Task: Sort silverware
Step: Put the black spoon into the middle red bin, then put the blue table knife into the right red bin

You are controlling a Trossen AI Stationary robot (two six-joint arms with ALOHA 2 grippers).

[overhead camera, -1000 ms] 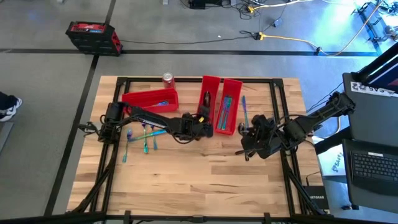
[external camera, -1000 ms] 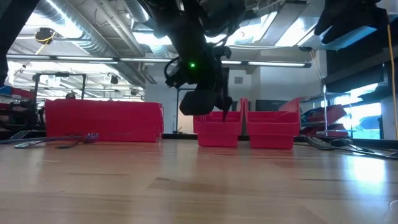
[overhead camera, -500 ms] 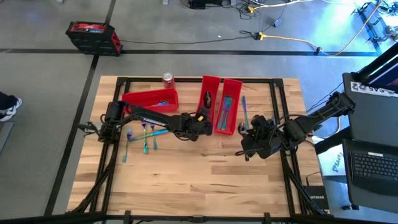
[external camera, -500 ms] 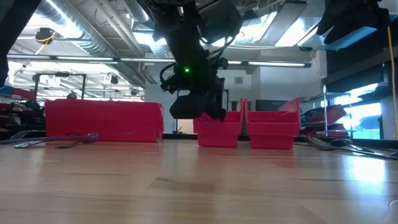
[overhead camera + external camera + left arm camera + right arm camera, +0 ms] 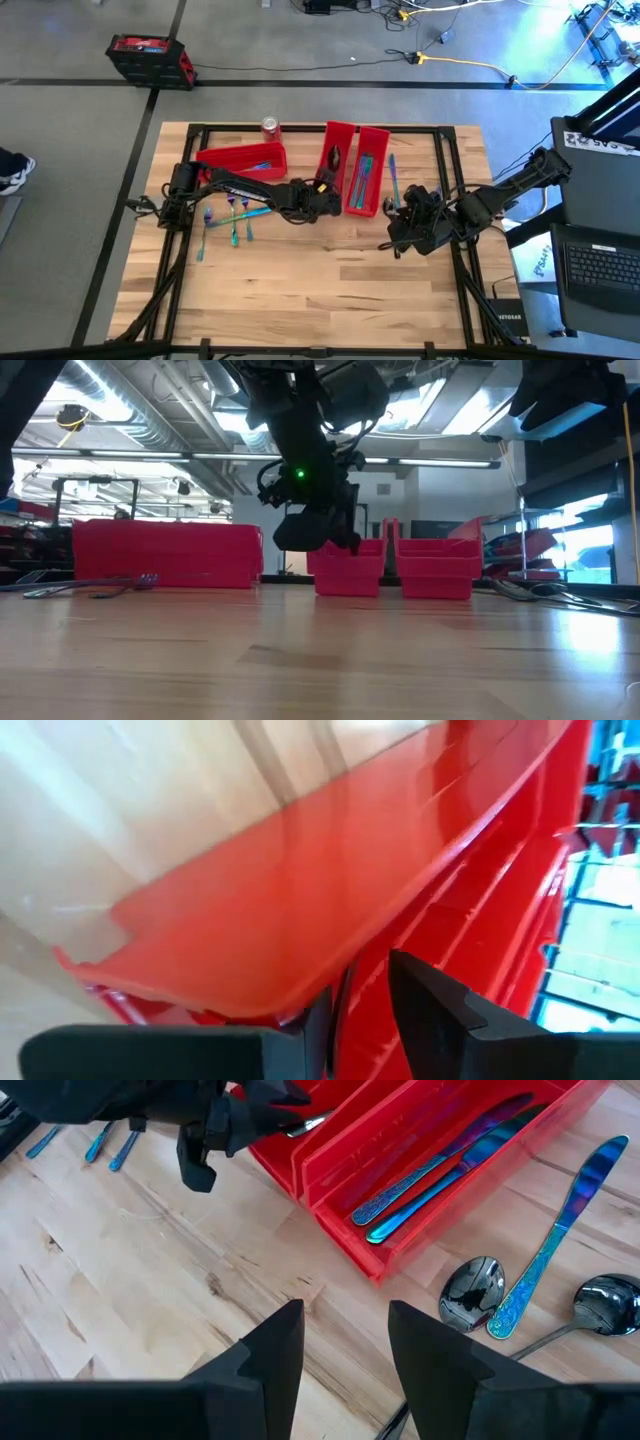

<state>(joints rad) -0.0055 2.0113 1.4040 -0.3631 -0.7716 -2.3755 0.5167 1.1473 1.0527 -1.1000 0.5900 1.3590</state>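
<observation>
Sorting under way, by the look of it. Left pincer (image 5: pixel 320 194) set at the near end of the middle red bin (image 5: pixel 328 130), probably so the piece it carries can go in with the dark spoons (image 5: pixel 333 155) lying there. Nearly closed on a slim utensil (image 5: pixel 308 1122), whose pale tip pokes out toward that bin in the right wrist view. Type of utensil not clear.

Left arm stretched low and long across the bench (image 5: pixel 300 290) from its base at the left edge, wrist tipped down over the bin's rim.

Right pincer (image 5: pixel 345 1325) parked above bare wood near the right red bin (image 5: pixel 358 210), well parted and holding nothing, arm folded in from the right edge.

Rest of the silverware split up:
- Knives (image 5: pixel 450 1165) sorted in the right bin.
- 2 spoons (image 5: pixel 472 1292) and 1 knife (image 5: pixel 560 1230) loose beside it.
- Forks (image 5: pixel 232 215) loose near the left arm's base, next to the crosswise bin (image 5: pixel 240 160).
</observation>
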